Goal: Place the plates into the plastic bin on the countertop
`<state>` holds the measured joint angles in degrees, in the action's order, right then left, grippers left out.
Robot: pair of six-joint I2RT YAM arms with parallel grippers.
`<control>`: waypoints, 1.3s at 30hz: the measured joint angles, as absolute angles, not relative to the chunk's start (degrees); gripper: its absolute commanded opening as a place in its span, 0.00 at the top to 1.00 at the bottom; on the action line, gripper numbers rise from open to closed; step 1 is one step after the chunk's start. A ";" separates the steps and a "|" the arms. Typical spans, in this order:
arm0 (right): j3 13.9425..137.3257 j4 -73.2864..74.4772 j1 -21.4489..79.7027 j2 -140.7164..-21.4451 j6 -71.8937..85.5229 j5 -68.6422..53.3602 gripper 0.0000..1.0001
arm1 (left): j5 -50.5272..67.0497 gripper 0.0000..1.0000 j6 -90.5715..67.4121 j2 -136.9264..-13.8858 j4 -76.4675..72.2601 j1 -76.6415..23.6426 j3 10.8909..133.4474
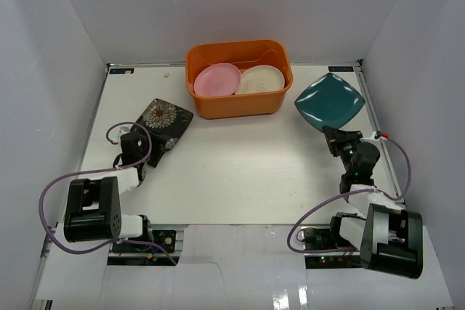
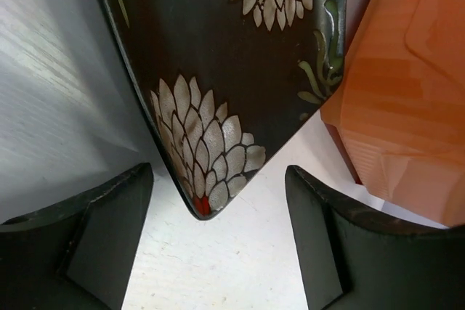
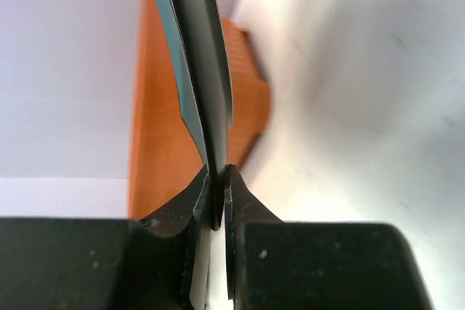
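The orange plastic bin (image 1: 238, 103) stands at the back of the white countertop (image 1: 240, 172), with a pink plate (image 1: 217, 79) and a cream plate (image 1: 261, 79) lying inside. A black rounded-square plate with white flowers (image 1: 165, 120) rests left of the bin. Its near corner (image 2: 211, 179) lies between the fingers of my open left gripper (image 2: 218, 208), touching neither finger. My right gripper (image 1: 336, 134) is shut on the near edge of a teal rounded-square plate (image 1: 329, 102), held to the right of the bin. In the right wrist view the teal plate (image 3: 200, 70) shows edge-on, pinched by the right gripper (image 3: 218, 197).
White walls close in the countertop on the left, back and right. The bin's orange side (image 2: 407, 107) lies close to the right of the floral plate, and the bin (image 3: 156, 143) also shows beyond the teal plate. Purple cables loop beside both arm bases.
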<state>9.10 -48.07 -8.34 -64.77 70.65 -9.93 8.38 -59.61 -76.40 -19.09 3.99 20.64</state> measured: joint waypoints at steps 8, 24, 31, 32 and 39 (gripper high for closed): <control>24.27 -36.40 -7.40 -61.36 63.86 -15.00 0.92 | 8.29 0.31 -60.18 -80.60 -24.73 5.10 20.27; 80.23 -13.85 17.50 -99.39 47.00 -23.92 0.92 | 7.31 1.00 -62.35 -88.88 -34.63 6.87 19.88; 93.34 -3.25 18.46 -115.77 44.99 -19.35 0.92 | 7.44 1.00 -62.35 -84.95 -32.58 6.90 18.35; 94.50 -2.31 18.46 -117.25 44.80 -18.81 0.92 | 7.44 1.00 -62.15 -82.91 -31.18 6.90 17.80; 100.88 3.62 18.52 -123.98 43.75 -16.86 0.82 | 6.50 1.00 -58.81 -66.54 -16.03 6.85 15.99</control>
